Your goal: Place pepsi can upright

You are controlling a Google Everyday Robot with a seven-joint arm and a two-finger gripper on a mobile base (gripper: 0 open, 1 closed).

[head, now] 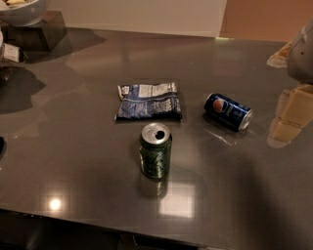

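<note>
The pepsi can [228, 111] is dark blue with a round red-white-blue logo. It lies on its side on the dark grey table [73, 156], right of centre, with its silver top pointing right and toward the front. My gripper [289, 117] is a pale beige shape at the right edge, to the right of the can and apart from it. It holds nothing that I can see.
A green can [155, 150] stands upright in front of centre. A flat blue-and-white snack bag [149, 101] lies behind it, left of the pepsi can. A white bowl [22, 12] on a dark stand sits at the far left corner. The table's front edge runs along the bottom.
</note>
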